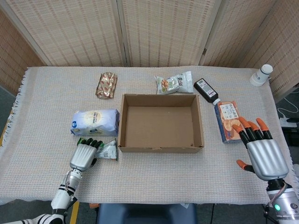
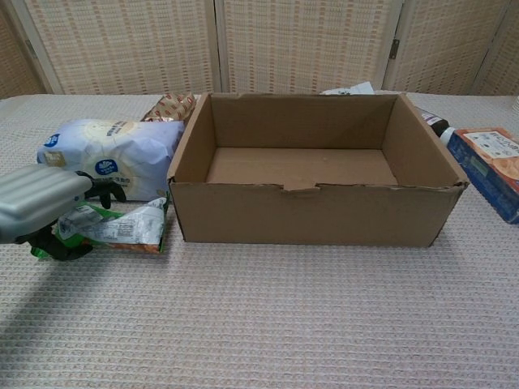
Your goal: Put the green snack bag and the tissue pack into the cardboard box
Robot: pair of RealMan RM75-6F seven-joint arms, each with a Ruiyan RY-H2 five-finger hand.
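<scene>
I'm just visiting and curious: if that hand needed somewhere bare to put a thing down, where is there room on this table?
The cardboard box is bare inside. Open cloth runs along the near edge between the left hand and right hand, and across the far left corner. It is crowded left of the box, where the tissue pack and green snack bag lie.

The cardboard box (image 1: 160,122) is matt brown corrugated card with a rough torn edge at its six o'clock wall. The green snack bag (image 2: 109,228) is glossy crinkled plastic film, and the tissue pack (image 1: 95,121) wears smooth, soft-sheened plastic wrap. The tablecloth (image 1: 56,93) is coarse woven cloth. The left hand (image 1: 84,155) has a brushed-metal-looking back.
</scene>
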